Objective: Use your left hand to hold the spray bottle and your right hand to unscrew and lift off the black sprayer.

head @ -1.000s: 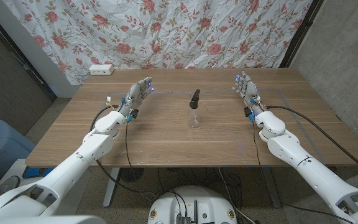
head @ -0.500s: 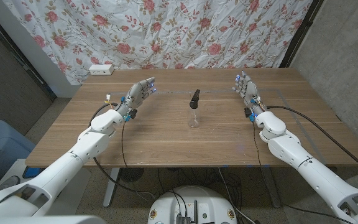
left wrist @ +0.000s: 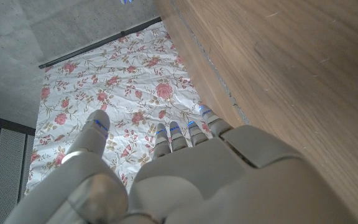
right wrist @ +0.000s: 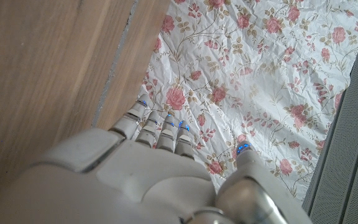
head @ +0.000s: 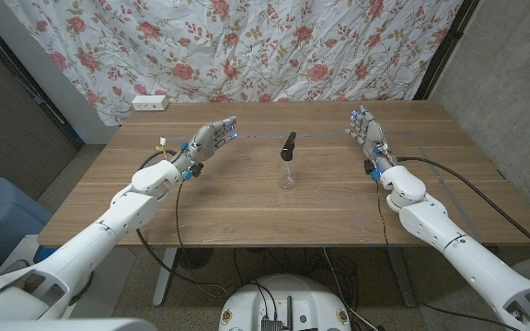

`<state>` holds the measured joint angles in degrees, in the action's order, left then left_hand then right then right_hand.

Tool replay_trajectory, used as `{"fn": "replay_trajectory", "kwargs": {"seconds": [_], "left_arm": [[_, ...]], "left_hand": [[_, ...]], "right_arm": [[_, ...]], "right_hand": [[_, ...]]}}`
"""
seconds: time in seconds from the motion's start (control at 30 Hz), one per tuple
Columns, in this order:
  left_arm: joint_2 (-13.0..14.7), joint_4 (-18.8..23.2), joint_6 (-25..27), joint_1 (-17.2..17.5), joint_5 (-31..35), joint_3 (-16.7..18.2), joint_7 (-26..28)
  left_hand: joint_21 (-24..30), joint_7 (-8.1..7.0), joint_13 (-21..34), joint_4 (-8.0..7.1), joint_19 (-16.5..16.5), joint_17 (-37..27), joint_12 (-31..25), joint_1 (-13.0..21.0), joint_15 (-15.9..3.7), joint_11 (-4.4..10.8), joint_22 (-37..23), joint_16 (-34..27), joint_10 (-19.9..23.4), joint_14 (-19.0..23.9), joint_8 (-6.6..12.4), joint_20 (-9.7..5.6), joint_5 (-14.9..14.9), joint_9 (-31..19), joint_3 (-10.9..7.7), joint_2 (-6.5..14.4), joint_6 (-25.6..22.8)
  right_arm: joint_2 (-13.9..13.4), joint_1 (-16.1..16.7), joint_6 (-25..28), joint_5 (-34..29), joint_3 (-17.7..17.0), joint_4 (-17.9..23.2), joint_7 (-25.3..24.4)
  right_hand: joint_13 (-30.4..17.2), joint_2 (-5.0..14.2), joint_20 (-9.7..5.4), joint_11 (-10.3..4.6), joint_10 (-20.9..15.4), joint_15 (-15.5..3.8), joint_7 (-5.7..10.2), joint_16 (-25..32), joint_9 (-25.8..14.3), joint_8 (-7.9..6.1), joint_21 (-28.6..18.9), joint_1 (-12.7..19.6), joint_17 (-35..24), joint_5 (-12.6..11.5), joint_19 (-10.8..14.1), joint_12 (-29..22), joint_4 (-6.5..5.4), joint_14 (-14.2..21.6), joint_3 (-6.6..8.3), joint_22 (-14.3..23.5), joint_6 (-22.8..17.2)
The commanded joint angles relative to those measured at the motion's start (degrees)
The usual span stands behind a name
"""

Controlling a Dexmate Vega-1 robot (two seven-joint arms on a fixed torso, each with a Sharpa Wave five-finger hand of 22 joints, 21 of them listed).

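Head view: the clear spray bottle (head: 287, 175) stands at the frame's centre on the table (head: 247, 207), its body faint against the wood, the black sprayer (head: 289, 144) on top. Left hand (head: 212, 140), centre-left, and right hand (head: 366, 131), centre-right, hold nothing, fingers extended, well apart from it.

Left wrist view: the hand's palm, table edge, flowered curtain (left wrist: 135, 81).

Right wrist view: much the same.

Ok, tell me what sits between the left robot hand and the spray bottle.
Nothing: in the head view only bare wooden table lies between the left robot hand and the spray bottle.
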<state>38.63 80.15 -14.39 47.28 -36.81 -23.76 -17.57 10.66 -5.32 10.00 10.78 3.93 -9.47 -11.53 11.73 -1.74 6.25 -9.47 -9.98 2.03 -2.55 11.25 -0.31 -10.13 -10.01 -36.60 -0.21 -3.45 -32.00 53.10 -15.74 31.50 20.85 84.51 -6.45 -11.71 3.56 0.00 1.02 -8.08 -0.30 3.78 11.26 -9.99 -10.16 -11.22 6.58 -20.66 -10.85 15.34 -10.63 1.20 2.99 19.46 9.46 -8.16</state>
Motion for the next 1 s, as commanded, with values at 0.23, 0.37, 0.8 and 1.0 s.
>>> {"fn": "replay_trajectory", "kwargs": {"seconds": [0.23, 0.37, 0.8, 1.0], "left_arm": [[0.6, -1.3, -0.2, -3.6, 1.6, -3.0, -7.7], [0.2, -1.9, -0.2, -4.7, 1.8, -3.7, -9.3], [0.1, -5.1, -2.3, -7.8, 2.9, -5.8, -16.1], [0.8, -5.8, -2.8, -8.1, 2.8, -6.3, -19.3]], "left_hand": [[0.0, -0.14, 0.3, 0.24, 0.7, -0.2, 0.2, 2.1, -1.89, 0.68, -0.1, -0.3, -0.2, 0.5, 0.20, 0.08, -0.6, -0.3, -0.93, -0.1, 0.5], [0.0, -0.14, 0.4, 0.26, 0.8, -0.2, 0.3, 2.8, -1.79, 0.48, -0.1, -0.3, -0.2, 0.6, 0.20, 0.20, -0.6, -0.3, -1.19, -0.2, 0.7], [-0.3, -0.71, 0.4, 0.28, 0.1, -0.2, 0.5, 5.3, -1.46, 0.30, 0.0, 0.0, -1.0, -0.3, -0.04, 0.46, -0.9, -0.3, -2.30, -0.3, 1.9], [-0.5, -0.78, 0.4, 0.28, -0.6, -0.2, 0.8, 6.8, -1.21, 0.15, 0.0, 0.2, -2.1, -1.4, -0.16, 0.31, -1.0, -0.4, -2.89, -0.5, 2.8]], "right_arm": [[-1.1, 2.3, -1.0, 0.4, -0.9, 1.5, 0.3], [-1.3, 3.0, -1.1, 0.5, -1.0, 2.0, 0.1], [-2.0, 5.0, -1.1, 0.0, -1.5, 4.4, -1.0], [-2.3, 5.9, -1.1, -0.2, -1.7, 5.5, -1.6]], "right_hand": [[0.1, 0.20, -0.14, 0.09, -0.1, 0.13, -0.17, 0.4, -0.2, -0.42, 0.0, -0.1, 0.1, -0.1, 0.6, -0.5, 0.35, 0.2, 0.12, 0.3, 0.1], [0.1, 0.25, -0.12, 0.13, -0.1, 0.21, -0.16, 0.4, -0.2, -0.42, 0.1, -0.1, 0.2, -0.1, 0.6, -0.5, 0.43, 0.2, 0.10, 0.3, 0.1], [0.2, 0.37, -0.07, 0.19, 0.0, 0.23, -0.23, 0.4, -0.2, -0.38, 0.1, -0.3, 0.4, -0.1, 0.6, -0.5, 0.61, 0.1, -0.01, 0.3, 0.3], [0.3, 0.42, -0.06, 0.25, 0.1, 0.28, -0.31, 0.5, -0.2, -0.34, 0.1, -0.4, 0.5, -0.1, 0.6, -0.5, 0.69, 0.1, -0.07, 0.3, 0.5]]}}
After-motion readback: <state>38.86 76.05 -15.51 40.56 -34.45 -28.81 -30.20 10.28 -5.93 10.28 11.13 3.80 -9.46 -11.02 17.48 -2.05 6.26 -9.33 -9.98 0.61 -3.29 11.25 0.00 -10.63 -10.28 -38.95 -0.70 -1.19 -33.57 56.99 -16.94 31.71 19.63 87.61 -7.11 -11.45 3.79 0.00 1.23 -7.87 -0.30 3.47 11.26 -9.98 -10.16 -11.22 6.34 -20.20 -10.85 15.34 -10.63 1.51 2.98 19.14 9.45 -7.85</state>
